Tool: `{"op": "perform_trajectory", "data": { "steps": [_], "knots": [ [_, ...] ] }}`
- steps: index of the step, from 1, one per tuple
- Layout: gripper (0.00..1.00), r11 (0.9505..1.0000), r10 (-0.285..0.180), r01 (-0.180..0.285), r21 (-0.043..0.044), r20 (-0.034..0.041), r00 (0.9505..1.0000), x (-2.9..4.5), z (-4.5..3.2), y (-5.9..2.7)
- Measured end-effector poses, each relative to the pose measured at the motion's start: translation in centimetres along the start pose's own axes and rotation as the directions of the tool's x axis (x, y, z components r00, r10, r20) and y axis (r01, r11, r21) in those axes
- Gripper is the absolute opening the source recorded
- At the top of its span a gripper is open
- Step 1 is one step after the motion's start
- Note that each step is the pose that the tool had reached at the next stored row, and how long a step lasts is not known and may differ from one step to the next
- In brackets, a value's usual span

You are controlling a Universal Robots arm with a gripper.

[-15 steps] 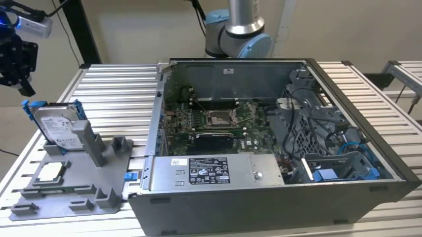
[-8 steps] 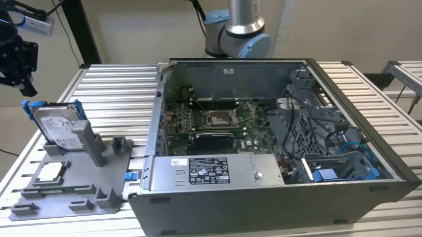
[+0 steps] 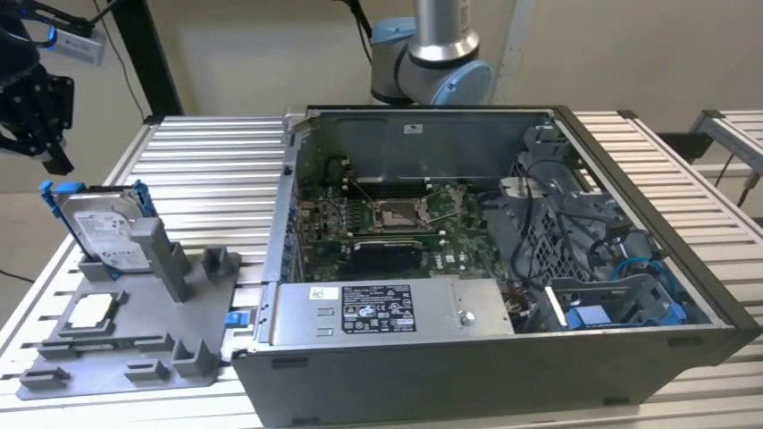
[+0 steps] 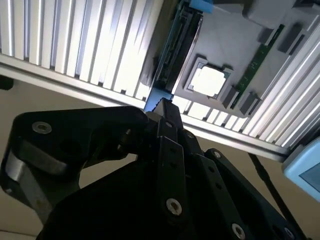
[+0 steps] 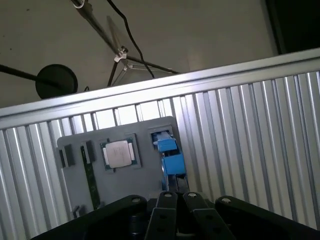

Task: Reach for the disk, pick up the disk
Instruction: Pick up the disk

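Note:
The disk stands upright on its edge in a slot of the grey holder, its silver face and white label framed by a blue bracket. My black gripper hangs above it, toward the exterior view's left, clear of it. Both wrist views show the disk edge-on beyond the gripper, whose fingertips are pressed together with nothing between them.
A small square silver chip lies in the holder beside the disk. An open computer case takes up the middle and the exterior view's right of the ribbed aluminium table. The arm's base stands behind the case.

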State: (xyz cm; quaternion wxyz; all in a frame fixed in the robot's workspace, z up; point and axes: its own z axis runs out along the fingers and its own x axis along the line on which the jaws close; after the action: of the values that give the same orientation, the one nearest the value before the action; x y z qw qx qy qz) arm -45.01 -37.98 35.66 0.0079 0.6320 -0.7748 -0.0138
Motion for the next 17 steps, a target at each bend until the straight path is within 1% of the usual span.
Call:
{"op": "perform_trajectory", "data": {
  "steps": [10, 11, 17],
  "knots": [
    [0.00, 1.0000, 0.000, 0.000, -0.0001, 0.0000, 1.0000, 0.00, -0.01, -0.04],
    [1.00, 1.0000, 0.000, 0.000, -0.0001, 0.0000, 1.0000, 0.00, 0.00, -0.04],
    [1.00, 1.0000, 0.000, 0.000, -0.0001, 0.0000, 1.0000, -0.01, -0.01, -0.06]
  ]
}}
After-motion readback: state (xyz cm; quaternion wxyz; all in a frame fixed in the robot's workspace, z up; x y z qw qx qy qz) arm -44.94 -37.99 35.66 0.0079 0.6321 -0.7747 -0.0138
